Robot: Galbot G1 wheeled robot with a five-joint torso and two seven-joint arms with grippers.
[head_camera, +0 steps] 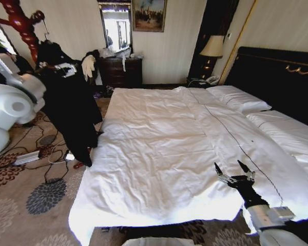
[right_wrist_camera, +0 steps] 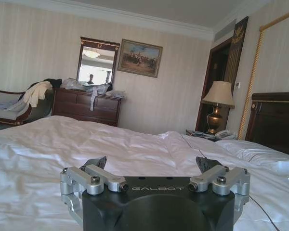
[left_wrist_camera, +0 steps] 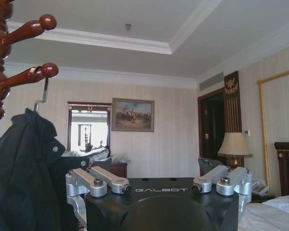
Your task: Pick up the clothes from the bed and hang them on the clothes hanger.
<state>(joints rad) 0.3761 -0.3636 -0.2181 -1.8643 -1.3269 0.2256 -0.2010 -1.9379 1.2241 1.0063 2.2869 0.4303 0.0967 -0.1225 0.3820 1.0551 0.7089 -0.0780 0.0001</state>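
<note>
The clothes, a black jacket (head_camera: 66, 100) (left_wrist_camera: 24, 173) with a small white tag, hang beside the bed's left side. The clothes hanger's silver hook (head_camera: 45, 34) (left_wrist_camera: 40, 98) rests over a peg of the wooden coat stand; its black frame is hidden inside the jacket. The bed (head_camera: 159, 148) (right_wrist_camera: 62, 144) has bare, wrinkled white sheets. My left arm (head_camera: 10, 97) is raised near the jacket, and the left gripper (left_wrist_camera: 154, 163) stands open just beside it, holding nothing. Low over the bed's front right corner, my right gripper (head_camera: 235, 171) (right_wrist_camera: 151, 163) is open and holds nothing.
The red-brown coat stand (head_camera: 20, 23) (left_wrist_camera: 0, 72) rises at the far left. Cables and a power strip (head_camera: 28, 158) lie on the patterned carpet. A dark dresser (head_camera: 120, 72) with pale garments (head_camera: 87, 64) stands at the back wall. A lamp (head_camera: 211, 48) and black headboard (head_camera: 277, 77) are at the right.
</note>
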